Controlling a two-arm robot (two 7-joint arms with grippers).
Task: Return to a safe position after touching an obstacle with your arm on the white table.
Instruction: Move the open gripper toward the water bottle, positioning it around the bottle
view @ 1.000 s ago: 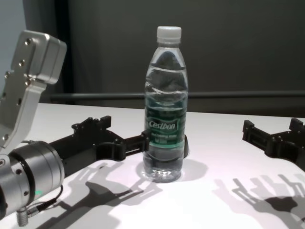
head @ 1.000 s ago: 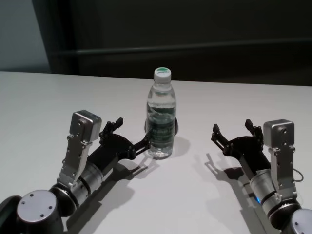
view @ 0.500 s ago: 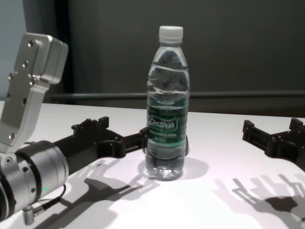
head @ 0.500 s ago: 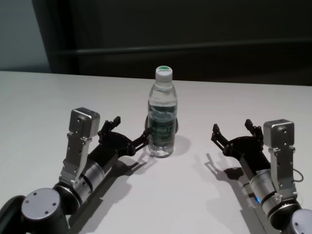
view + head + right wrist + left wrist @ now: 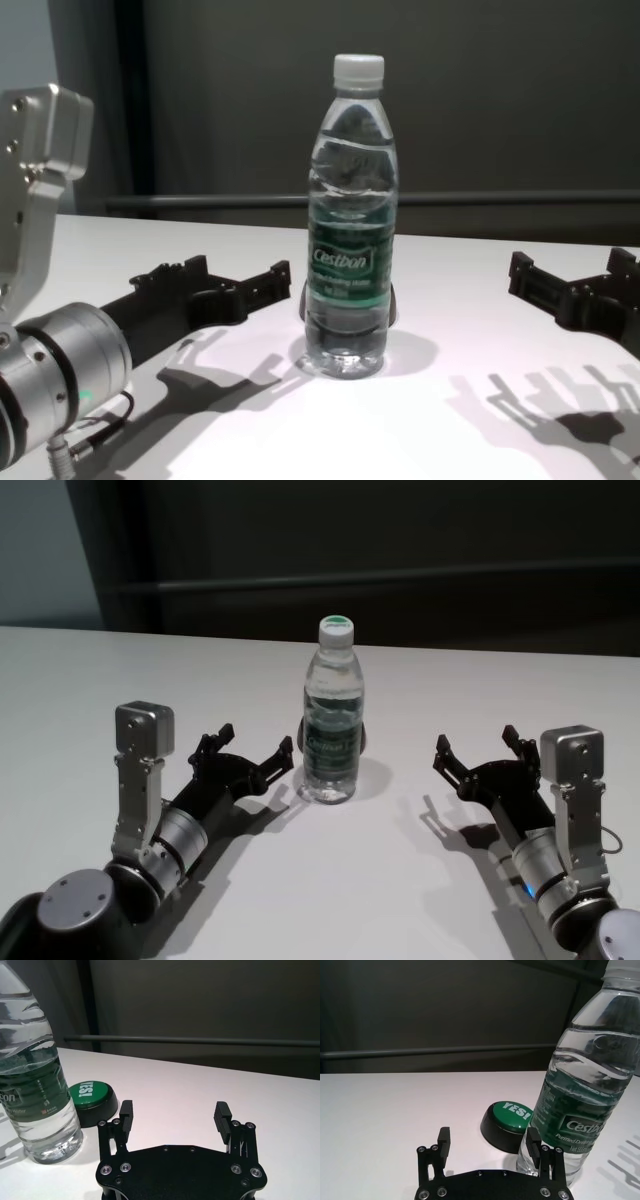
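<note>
The obstacle, a tall clear water bottle [image 5: 331, 720] with a white cap and a green "Cestbon" label, stands upright mid-table on the white table [image 5: 100, 680]. It also shows in the chest view [image 5: 350, 260] and both wrist views [image 5: 580, 1085] [image 5: 35, 1075]. My left gripper [image 5: 255, 742] is open and empty, low over the table just left of the bottle. Its nearer fingertip [image 5: 282, 270] is a small gap away from the bottle. My right gripper [image 5: 476, 742] is open and empty, well to the right of the bottle.
A low black button with a green "YES!" top [image 5: 512, 1112] sits on the table right behind the bottle, also seen in the right wrist view [image 5: 90, 1092]. A dark wall with a horizontal rail runs behind the table's far edge.
My left arm has drawn back to the left, and its fingertip has come off the bottle's side. The bottle shifted slightly early on and stays upright. The right arm has not moved.
</note>
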